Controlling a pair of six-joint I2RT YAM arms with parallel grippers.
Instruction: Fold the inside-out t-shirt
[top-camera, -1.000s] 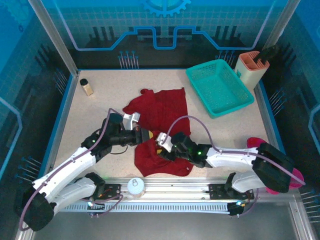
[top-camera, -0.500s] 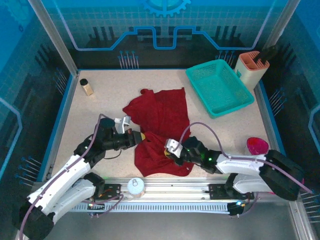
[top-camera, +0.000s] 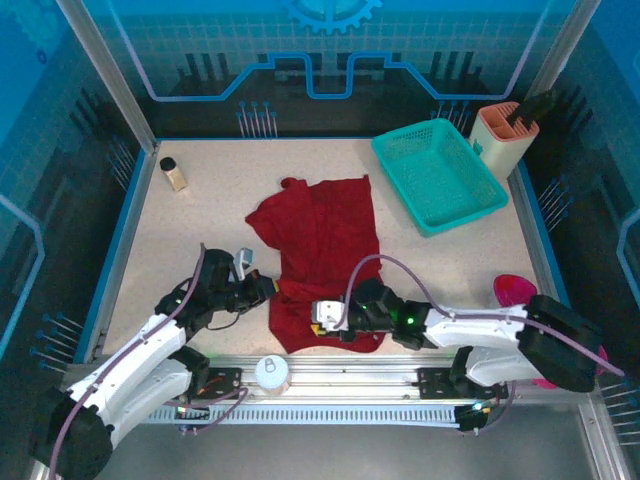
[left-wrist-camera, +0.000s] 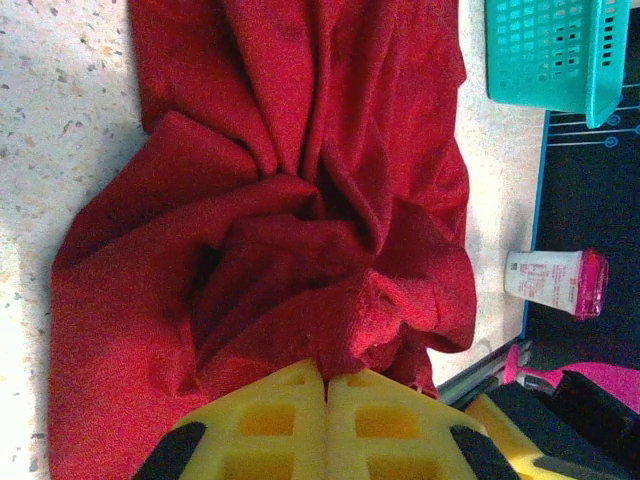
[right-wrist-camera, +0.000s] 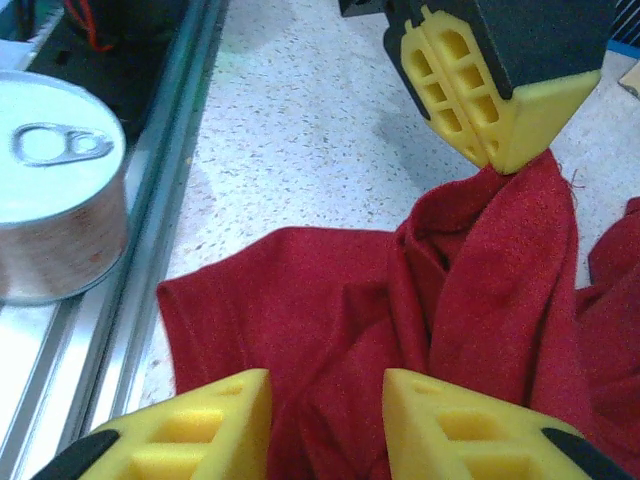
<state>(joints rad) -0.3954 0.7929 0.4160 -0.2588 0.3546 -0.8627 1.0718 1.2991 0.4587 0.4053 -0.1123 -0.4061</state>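
**A:** What is new with us just now?

**B:** Our left tool (left-wrist-camera: 325, 385) has slid back toward our edge of the table (top-camera: 200, 220). It is clenched tight on a pinch of the dark red t-shirt (top-camera: 325, 240) and drags that bit along.

**A:** And our right tool (right-wrist-camera: 328, 400)?

**B:** It has moved left and closer to us, down by the shirt's near edge, not far from the tin can (right-wrist-camera: 50, 190). Its two yellow tips stand apart with cloth lying between them. It is not squeezing anything, as far as we can see.

**A:** Where is the shirt now?

**B:** It lies in the middle of the table, left of the teal basket (top-camera: 440, 175). The near part is all bunched up between our two tools.

**A:** So are we folding yet?

**B:** We think not. The shirt is lumpy, not flat. We think we need a second hold and a good pull to spread it out first.
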